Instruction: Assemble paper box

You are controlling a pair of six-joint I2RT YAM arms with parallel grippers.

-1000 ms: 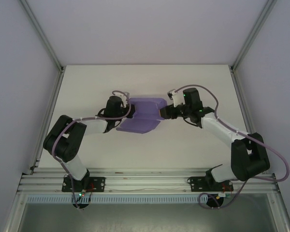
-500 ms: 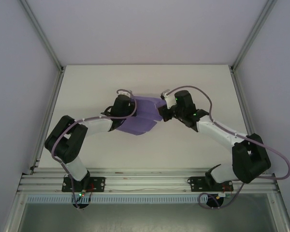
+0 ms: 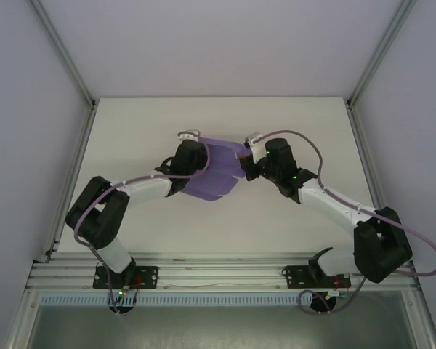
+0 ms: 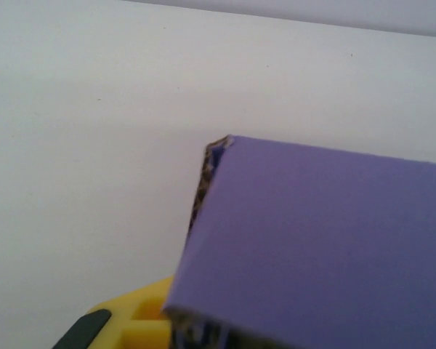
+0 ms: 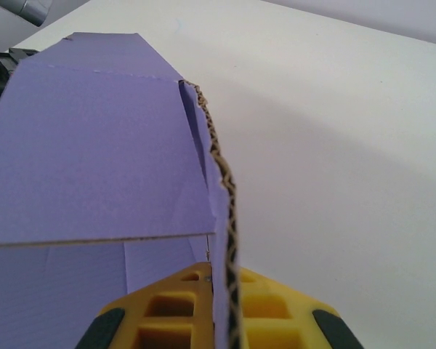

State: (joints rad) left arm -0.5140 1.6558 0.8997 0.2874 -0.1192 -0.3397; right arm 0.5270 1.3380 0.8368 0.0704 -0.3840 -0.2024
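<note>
**Two pincers working one lavender box**

The right pincer is clamping a corrugated wall edge of the paper box. The left pincer is meeting the box's opposite side, but a panel is hiding its grip, so I cannot tell its state. The box is sitting between them, over the middle of the surface.

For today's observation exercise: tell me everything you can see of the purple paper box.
The paper box is lavender corrugated card with brown fluting along its cut edge. It is a partly folded sheet of creased panels and flaps, not yet closed. It sits mid-table between the two arms. The right gripper is shut on one panel's edge. The left gripper meets the opposite side, where a panel hides its hold.
</note>
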